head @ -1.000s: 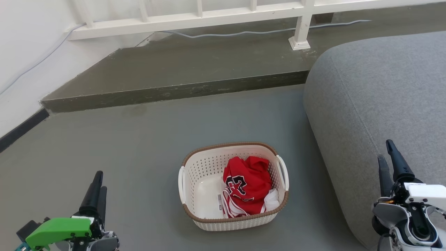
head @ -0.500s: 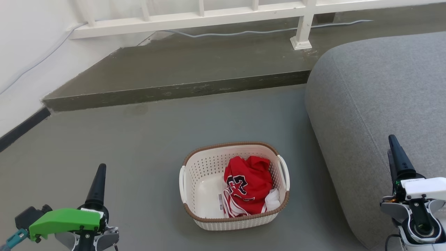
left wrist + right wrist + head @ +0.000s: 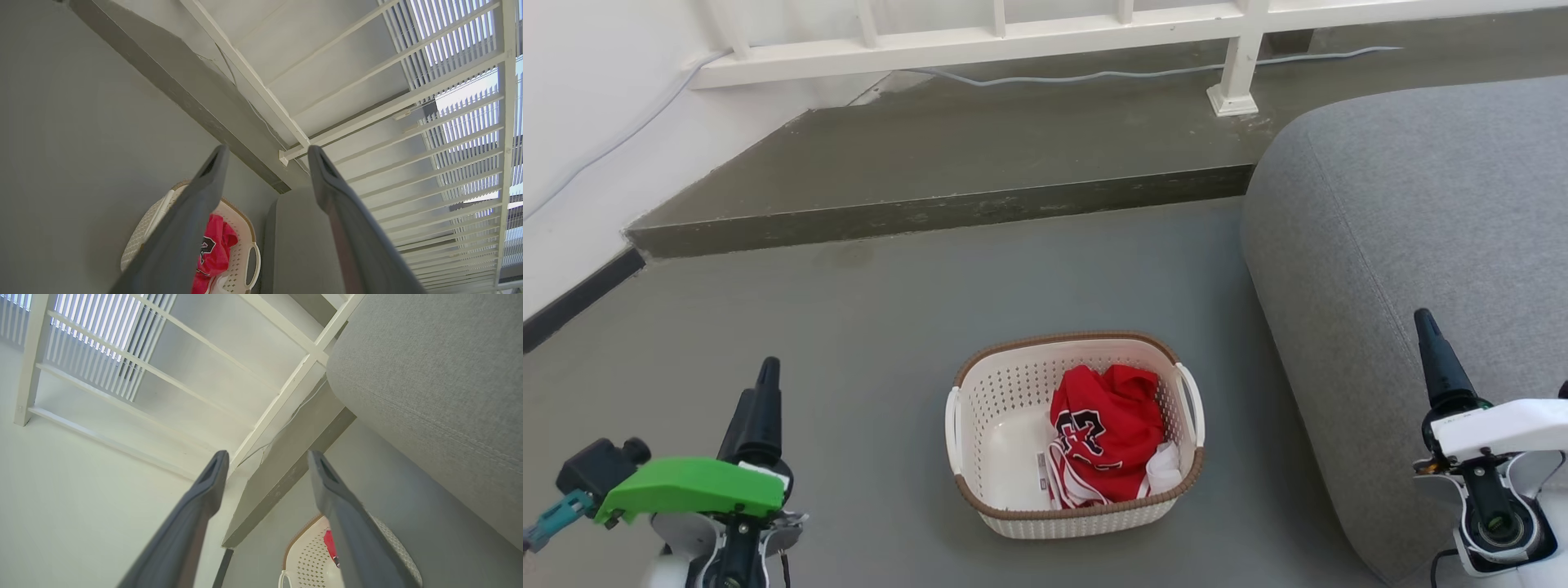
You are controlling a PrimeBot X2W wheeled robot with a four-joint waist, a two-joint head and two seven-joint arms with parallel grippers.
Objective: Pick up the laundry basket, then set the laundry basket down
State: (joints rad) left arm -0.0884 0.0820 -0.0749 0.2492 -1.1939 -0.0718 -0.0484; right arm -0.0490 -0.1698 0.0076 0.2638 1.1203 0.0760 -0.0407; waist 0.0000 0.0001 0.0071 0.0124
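The laundry basket (image 3: 1066,337) stands on the grey floor in the head view, cream with perforated walls, a brown rim and white side handles. A red garment (image 3: 1107,429) lies inside it toward the right. My left gripper (image 3: 758,384) is at the lower left, well apart from the basket, open and holding nothing. My right gripper (image 3: 1425,327) is at the lower right in front of the sofa, also open and holding nothing. The left wrist view looks past the left gripper (image 3: 267,153) at the basket (image 3: 241,245). The right gripper (image 3: 265,457) frames a corner of the basket (image 3: 306,555).
A large grey sofa cushion (image 3: 1405,245) bulges close to the basket's right side. A raised step (image 3: 931,214) crosses behind, with a white railing (image 3: 980,41) and a cable (image 3: 1094,77) on it. A white wall with a dark baseboard (image 3: 572,298) runs along the left.
Both wrists have rolled, and both grippers' fingertips sit a little higher in the head view. The left one edged right. The basket has not moved; the camera shifted slightly.
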